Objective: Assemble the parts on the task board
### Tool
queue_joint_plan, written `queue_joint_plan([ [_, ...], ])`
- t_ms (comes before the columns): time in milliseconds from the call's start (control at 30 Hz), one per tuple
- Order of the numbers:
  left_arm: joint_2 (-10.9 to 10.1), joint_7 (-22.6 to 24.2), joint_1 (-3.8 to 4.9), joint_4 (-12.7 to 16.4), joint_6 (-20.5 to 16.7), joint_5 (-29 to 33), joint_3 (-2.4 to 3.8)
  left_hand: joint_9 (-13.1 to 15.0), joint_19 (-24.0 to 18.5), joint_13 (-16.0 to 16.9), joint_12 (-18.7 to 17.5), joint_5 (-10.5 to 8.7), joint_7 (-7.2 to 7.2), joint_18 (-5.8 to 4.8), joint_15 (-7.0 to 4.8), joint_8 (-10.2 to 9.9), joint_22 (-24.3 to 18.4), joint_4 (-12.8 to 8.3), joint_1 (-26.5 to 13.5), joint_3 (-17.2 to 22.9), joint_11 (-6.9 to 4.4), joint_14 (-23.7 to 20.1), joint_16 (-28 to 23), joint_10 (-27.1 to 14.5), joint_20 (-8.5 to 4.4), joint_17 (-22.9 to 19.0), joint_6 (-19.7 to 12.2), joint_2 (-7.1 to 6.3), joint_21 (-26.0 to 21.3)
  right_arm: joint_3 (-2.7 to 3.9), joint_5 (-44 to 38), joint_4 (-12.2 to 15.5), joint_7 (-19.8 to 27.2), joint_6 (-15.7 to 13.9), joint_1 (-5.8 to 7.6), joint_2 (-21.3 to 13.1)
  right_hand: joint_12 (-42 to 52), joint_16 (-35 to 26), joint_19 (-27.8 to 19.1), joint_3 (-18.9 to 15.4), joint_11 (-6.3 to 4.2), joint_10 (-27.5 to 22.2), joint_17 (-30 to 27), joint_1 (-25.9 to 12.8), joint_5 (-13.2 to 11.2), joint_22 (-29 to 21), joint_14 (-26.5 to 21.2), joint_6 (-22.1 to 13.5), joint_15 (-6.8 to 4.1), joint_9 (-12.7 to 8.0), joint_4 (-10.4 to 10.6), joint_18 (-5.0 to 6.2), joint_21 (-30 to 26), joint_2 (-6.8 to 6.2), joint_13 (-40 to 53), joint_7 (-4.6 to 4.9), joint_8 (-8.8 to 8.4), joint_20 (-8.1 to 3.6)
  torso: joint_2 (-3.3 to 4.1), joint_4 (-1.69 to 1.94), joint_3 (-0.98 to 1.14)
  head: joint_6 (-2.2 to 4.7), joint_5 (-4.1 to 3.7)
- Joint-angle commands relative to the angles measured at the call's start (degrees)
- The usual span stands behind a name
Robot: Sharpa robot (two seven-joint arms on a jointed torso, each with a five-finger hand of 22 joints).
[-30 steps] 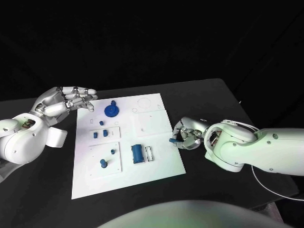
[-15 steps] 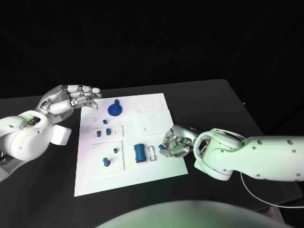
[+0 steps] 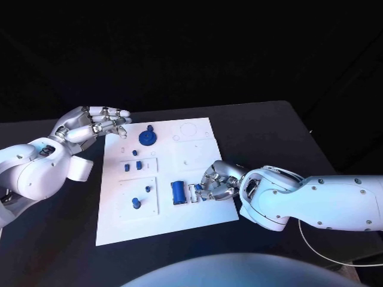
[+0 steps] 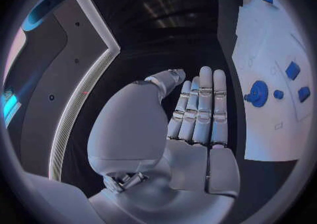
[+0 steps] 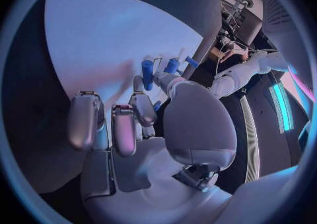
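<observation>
Since a second ago the right hand [image 3: 216, 182] has travelled from the counter [image 3: 269, 131] beside the board's right edge onto the task board [image 3: 195, 158] itself — it now sits over the lower right part of the board, just beside the blue block [image 3: 177, 192] and the small white frame next to it. Half a second ago it was already over the board's right part. Its fingers are curled in around a small blue part [image 3: 197, 189], pinched at the fingertips and still well above the board; the right wrist view shows the fingers bent inward toward the thumb, with blue pieces just past them.

The left hand [image 3: 92, 124] has barely shifted — it hovers above the board's upper left corner, palm turned inward, fingers straight and side by side with nothing in them, as the left wrist view confirms.

On the board, the round blue knob [image 3: 146, 139] stands near the top, and the other small blue pieces lie in the left-hand panels, unmoved.
</observation>
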Motion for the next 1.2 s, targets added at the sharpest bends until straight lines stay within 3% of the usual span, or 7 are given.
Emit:
queue_joint_plan([
  [33, 0.1, 0.4, 0.01, 0.1, 1.0, 0.0, 0.03, -0.1, -0.4, 0.0, 0.2, 0.23, 0.05, 0.65, 0.22, 0.3, 0.1, -0.4, -0.1, 0.0, -0.05, 0.1, -0.2, -0.2, 0.07, 0.1, 0.2, 0.49, 0.2, 0.0, 1.1, 0.0, 0.9, -0.9, -0.09, 0.2, 0.3, 0.2, 0.7, 0.1, -0.03, 0.3, 5.9, -0.6, 0.2, 10.5, 4.1, 0.5, -0.1, 0.0, 0.4, -0.03, 0.1, 0.07, 0.0, -0.03, 0.23, -0.04, 0.01, -0.07, 0.03, -0.05, 0.23],
  [533, 0.1, 0.3, 0.01, 0.1, 1.1, 0.0, 0.03, -0.1, -0.4, 0.0, 0.2, 0.23, 0.05, 0.65, 0.22, 0.3, 0.1, -0.4, -0.1, 0.0, -0.05, 0.1, -0.2, -0.2, 0.07, 0.1, 0.2, 0.49, 0.2, 0.02, 2.1, -0.5, 1.1, 0.7, -0.1, 1.3, 0.5, 0.2, 0.6, -0.3, -0.07, 0.4, 5.8, -1.0, 0.4, 10.4, 4.1, 0.5, -0.15, 0.0, 0.7, 0.0, -0.1, 0.07, 0.3, -0.05, 0.27, -0.08, -0.01, 0.04, -0.03, -0.14, 0.26],
  [833, 0.0, 0.2, 0.01, 0.1, 1.3, 0.0, 0.03, -0.1, -0.4, 0.0, 0.2, 0.23, 0.05, 0.65, 0.22, 0.3, 0.1, -0.4, -0.1, 0.0, -0.05, 0.1, -0.2, -0.2, 0.07, 0.1, 0.2, 0.49, 0.2, 0.02, 2.1, -1.4, 0.8, 2.4, -0.1, 1.9, 0.4, 0.2, 0.6, -1.8, 0.02, 0.4, 5.8, -2.7, -0.6, 10.4, 4.1, 0.5, -0.09, -0.1, 2.1, 0.02, -0.3, -0.03, 0.4, 0.04, 0.24, -0.09, -0.02, -0.07, 0.0, -0.17, 0.38],
  [967, 0.0, 0.1, 0.01, 0.1, 1.4, 0.0, 0.03, -0.1, -0.4, 0.0, 0.2, 0.23, 0.05, 0.65, 0.22, 0.3, 0.1, -0.4, -0.1, 0.0, -0.05, 0.1, -0.2, -0.2, 0.07, 0.1, 0.2, 0.49, 0.2, 0.02, 1.9, -1.6, 0.8, 2.6, -0.1, 2.0, 0.4, 0.2, 0.5, -3.2, 0.03, 0.4, 5.7, -3.4, 1.4, 10.4, 4.0, 0.5, -0.09, -0.1, 2.8, 0.03, -0.3, -0.19, 0.5, 0.05, 0.27, -0.09, -0.03, -0.07, 0.02, -0.11, 0.4],
  [1200, 0.0, 0.0, 0.01, 0.1, 1.5, 0.0, 0.03, -0.1, -0.4, 0.0, 0.2, 0.23, 0.05, 0.65, 0.22, 0.3, 0.1, -0.4, -0.1, 0.0, -0.05, 0.1, -0.2, -0.2, 0.07, 0.1, 0.2, 0.49, 0.2, 0.03, 1.4, -1.8, 0.8, 2.6, -0.1, 2.3, 0.4, 0.2, 0.5, -5.1, 0.08, 0.4, 5.8, -4.6, 0.2, 10.3, 4.0, 0.6, -0.04, -0.2, 3.2, 0.04, -0.3, -0.16, 0.6, 0.09, 0.24, -0.06, -0.01, -0.08, 0.02, -0.09, 0.36],
])
